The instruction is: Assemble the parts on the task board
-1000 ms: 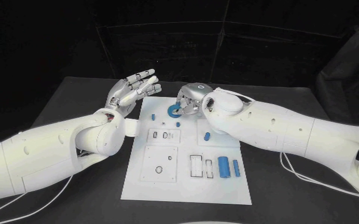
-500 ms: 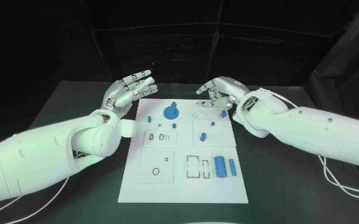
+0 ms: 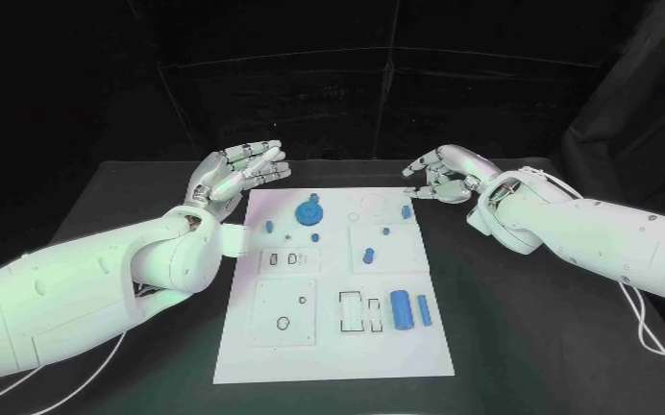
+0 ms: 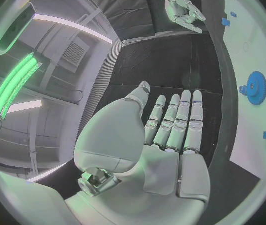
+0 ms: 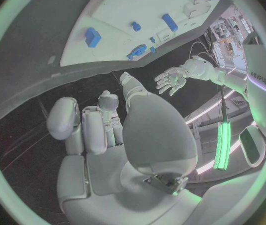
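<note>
Since a second ago I see the right robot hand (image 3: 446,173) has let go of the blue gear (image 3: 310,211) and pulled away to the right, off the task board (image 3: 332,338); it now hovers over the dark tabletop (image 3: 513,338) with fingers loosely curled and nothing in them. The left robot hand (image 3: 235,170) has stayed raised beside the board's far left corner, palm sideways, fingers straight and close together, holding nothing. The gear now lies flat on the board near its far edge, between both hands and touching neither. Closer to me, a blue cylinder (image 3: 399,308) and a thinner blue pin (image 3: 423,310) lie side by side on the board. Black curtains back the scene.
</note>
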`<act>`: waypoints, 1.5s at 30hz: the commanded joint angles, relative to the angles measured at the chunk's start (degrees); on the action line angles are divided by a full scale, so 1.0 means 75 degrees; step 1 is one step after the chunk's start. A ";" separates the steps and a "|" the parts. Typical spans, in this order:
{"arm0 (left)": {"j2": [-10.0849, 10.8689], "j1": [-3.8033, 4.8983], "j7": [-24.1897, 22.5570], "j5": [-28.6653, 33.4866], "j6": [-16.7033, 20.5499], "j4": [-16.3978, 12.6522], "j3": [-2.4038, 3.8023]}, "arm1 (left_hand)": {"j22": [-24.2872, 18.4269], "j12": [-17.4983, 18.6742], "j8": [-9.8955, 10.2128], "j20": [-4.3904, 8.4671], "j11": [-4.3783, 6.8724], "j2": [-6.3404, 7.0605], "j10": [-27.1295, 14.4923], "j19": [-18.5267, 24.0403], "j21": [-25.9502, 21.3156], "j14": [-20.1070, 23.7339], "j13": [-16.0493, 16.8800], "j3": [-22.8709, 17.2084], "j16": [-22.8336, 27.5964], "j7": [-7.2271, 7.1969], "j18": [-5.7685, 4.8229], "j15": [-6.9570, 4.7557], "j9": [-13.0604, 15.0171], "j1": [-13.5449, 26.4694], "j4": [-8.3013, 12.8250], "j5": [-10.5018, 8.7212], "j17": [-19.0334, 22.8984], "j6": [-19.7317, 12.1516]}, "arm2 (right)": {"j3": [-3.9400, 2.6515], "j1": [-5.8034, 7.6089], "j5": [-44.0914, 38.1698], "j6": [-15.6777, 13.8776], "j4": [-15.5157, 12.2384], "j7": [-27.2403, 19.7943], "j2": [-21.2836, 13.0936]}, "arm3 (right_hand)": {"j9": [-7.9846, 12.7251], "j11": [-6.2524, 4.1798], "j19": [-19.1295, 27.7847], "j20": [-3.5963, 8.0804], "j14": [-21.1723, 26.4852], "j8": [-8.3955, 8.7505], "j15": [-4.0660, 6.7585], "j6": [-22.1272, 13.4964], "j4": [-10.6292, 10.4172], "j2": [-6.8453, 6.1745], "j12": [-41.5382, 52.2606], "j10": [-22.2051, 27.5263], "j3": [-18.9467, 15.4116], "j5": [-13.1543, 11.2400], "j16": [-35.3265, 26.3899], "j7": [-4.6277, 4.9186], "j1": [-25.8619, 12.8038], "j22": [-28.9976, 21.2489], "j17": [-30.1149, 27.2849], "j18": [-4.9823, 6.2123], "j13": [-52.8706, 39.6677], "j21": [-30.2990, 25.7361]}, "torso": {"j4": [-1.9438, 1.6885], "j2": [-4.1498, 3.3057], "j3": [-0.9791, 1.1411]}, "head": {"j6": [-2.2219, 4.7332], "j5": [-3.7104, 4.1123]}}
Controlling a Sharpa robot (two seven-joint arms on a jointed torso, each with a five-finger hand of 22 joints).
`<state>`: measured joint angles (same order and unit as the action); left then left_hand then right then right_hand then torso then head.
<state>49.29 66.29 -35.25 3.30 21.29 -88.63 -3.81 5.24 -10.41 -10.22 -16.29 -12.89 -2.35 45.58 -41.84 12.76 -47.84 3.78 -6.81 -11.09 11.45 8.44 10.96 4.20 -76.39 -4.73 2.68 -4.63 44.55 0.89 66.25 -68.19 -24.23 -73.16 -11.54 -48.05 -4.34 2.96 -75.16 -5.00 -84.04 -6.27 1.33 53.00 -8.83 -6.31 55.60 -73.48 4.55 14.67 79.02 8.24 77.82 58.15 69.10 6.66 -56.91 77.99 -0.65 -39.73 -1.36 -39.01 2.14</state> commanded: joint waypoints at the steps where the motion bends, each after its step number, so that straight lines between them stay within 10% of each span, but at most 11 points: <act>1: -0.0026 0.0003 -0.0103 -0.0099 -0.0153 0.0034 0.0007 | -0.0006 -0.0042 -0.0039 -0.0010 -0.0001 -0.0076 0.0068 -0.0046 0.0022 -0.0042 -0.0009 0.0011 -0.0015 0.0513 0.0146 0.0013 -0.0010 -0.0008 0.0040 0.0002 0.0000 0.0050 | 0.0000 -0.0073 0.0337 0.0426 0.0192 -0.0256 0.0096 | 0.0006 -0.0013 0.0021 0.0042 -0.0263 -0.0013 0.0024 0.0037 0.0051 0.0029 -0.0036 0.0007 0.0001 -0.0044 -0.0003 -0.0016 0.0067 -0.0014 -0.0009 -0.0087 0.0013 0.0002 | -0.0009 -0.0016 -0.0021 | 0.0005 -0.0016; 17: -0.0080 -0.0012 -0.0101 -0.0103 -0.0163 0.0063 0.0007 | -0.0013 -0.0028 -0.0036 -0.0013 -0.0004 -0.0074 0.0065 -0.0055 0.0015 -0.0037 -0.0014 0.0004 0.0001 0.0507 0.0147 0.0016 -0.0015 -0.0009 0.0055 0.0002 0.0008 0.0063 | -0.0001 -0.0377 0.0147 0.0804 0.0873 -0.0156 0.0412 | 0.0028 0.0003 -0.0009 0.0040 -0.0270 0.0042 0.0016 -0.0054 0.0102 0.0040 -0.0080 0.0027 -0.0014 -0.0039 0.0012 0.0005 0.0112 0.0038 0.0030 -0.0098 0.0043 0.0023 | -0.0054 -0.0033 -0.0016 | -0.0061 0.0045; 45: -0.0065 -0.0020 -0.0076 -0.0103 -0.0105 0.0095 0.0007 | -0.0024 -0.0006 -0.0023 -0.0017 -0.0011 -0.0068 0.0056 -0.0064 0.0002 -0.0027 -0.0020 0.0002 0.0026 0.0524 0.0147 0.0021 -0.0025 0.0003 0.0068 0.0002 0.0020 0.0070 | -0.0001 -0.0524 0.0142 0.0796 0.0944 -0.0204 0.0452 | 0.0006 -0.0007 -0.0044 0.0039 -0.0292 -0.0014 0.0018 0.0056 0.0111 0.0239 0.0025 -0.0049 0.0028 -0.0057 0.0056 -0.0006 0.0120 0.0089 0.0121 -0.0106 -0.0057 0.0051 | -0.0038 -0.0029 -0.0012 | -0.0150 0.0031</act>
<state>48.79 66.06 -35.24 2.91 20.83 -87.90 -3.82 5.12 -10.41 -10.22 -16.48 -12.90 -2.33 45.57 -42.04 12.76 -47.84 3.69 -6.81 -11.08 11.44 8.42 10.96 4.10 -76.40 -4.42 2.68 -4.56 44.54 0.91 62.26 -66.99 -18.34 -66.07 -12.69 -44.70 -4.22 2.97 -75.37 -4.79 -84.04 -6.26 1.33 52.99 -8.30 -5.14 55.41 -73.49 4.62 14.45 79.24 8.24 78.76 58.77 69.95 6.67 -57.28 78.00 -0.89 -39.96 -1.43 -40.13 2.33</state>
